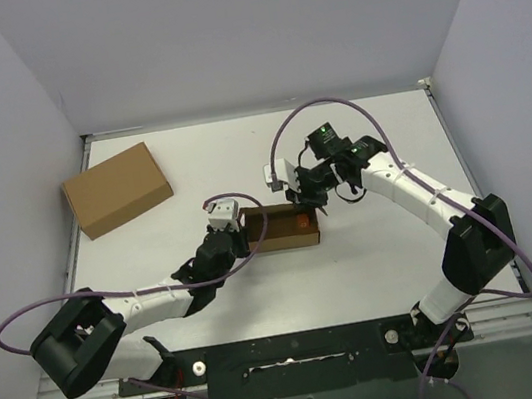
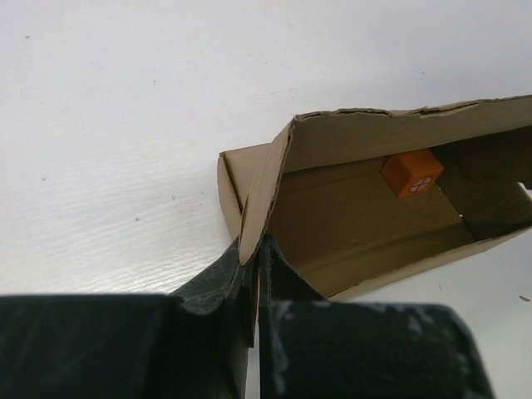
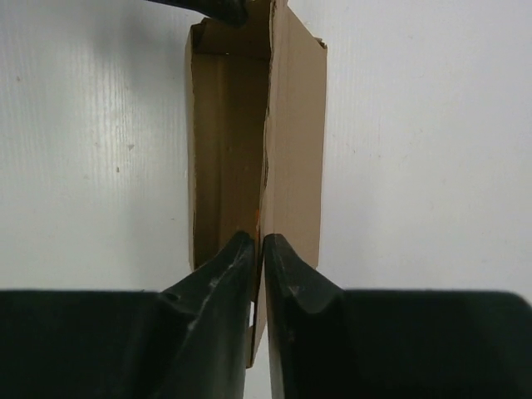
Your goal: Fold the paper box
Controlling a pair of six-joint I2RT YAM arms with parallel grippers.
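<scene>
While the paper box (image 1: pixel 283 241) lies near the middle of the white table (image 1: pixel 379 273), part-formed with its top open, you will find one item inside it: a tiny orange cube (image 2: pixel 412 173) resting on the box floor toward the right end. One face of the cube carries a white mark that cannot be read. The left gripper (image 2: pixel 252 253) is clamped on the upright cardboard panel at the box's left end. The right gripper (image 3: pixel 258 248) is pinched onto a thin wall at the right end. The left arm reaches in low from the near left. The right arm arches up from the near right and bends back toward the box. A larger plain cardboard box (image 1: pixel 117 189), closed, sits well apart at the far left.
</scene>
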